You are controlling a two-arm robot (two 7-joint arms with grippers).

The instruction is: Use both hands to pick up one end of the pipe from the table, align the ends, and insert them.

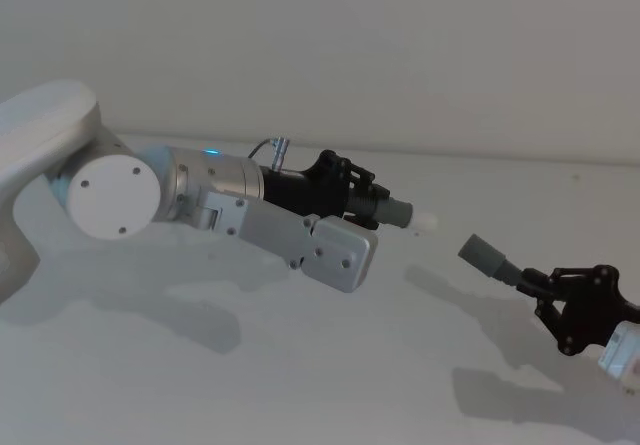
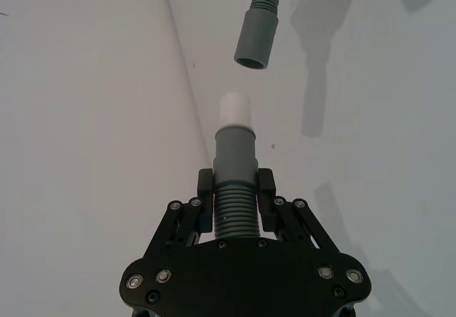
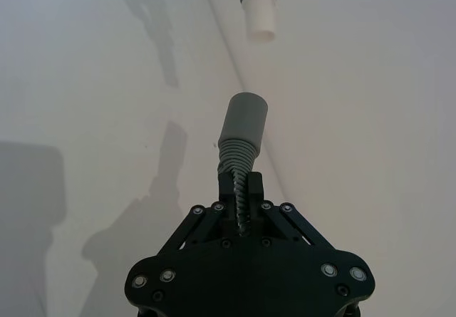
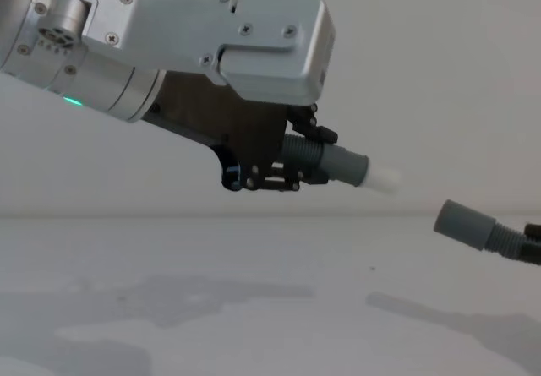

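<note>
My left gripper (image 1: 360, 197) is shut on the short dark grey pipe piece (image 1: 398, 211) and holds it above the table (image 1: 300, 365). Its whitish tip (image 1: 425, 221) points right. My right gripper (image 1: 545, 290) is shut on the corrugated pipe piece, whose smooth grey cuff (image 1: 484, 256) points back toward that tip. A short gap separates the two ends, and the cuff sits slightly lower. In the left wrist view the tip (image 2: 235, 109) faces the open cuff (image 2: 256, 43), which lies a little off its line. In the chest view the tip (image 4: 385, 179) hangs above and left of the cuff (image 4: 461, 220).
The white table spreads under both arms, carrying only their shadows. A plain pale wall (image 1: 400, 45) rises behind its far edge. The bulky silver left arm (image 1: 180, 195) reaches in high across the left half.
</note>
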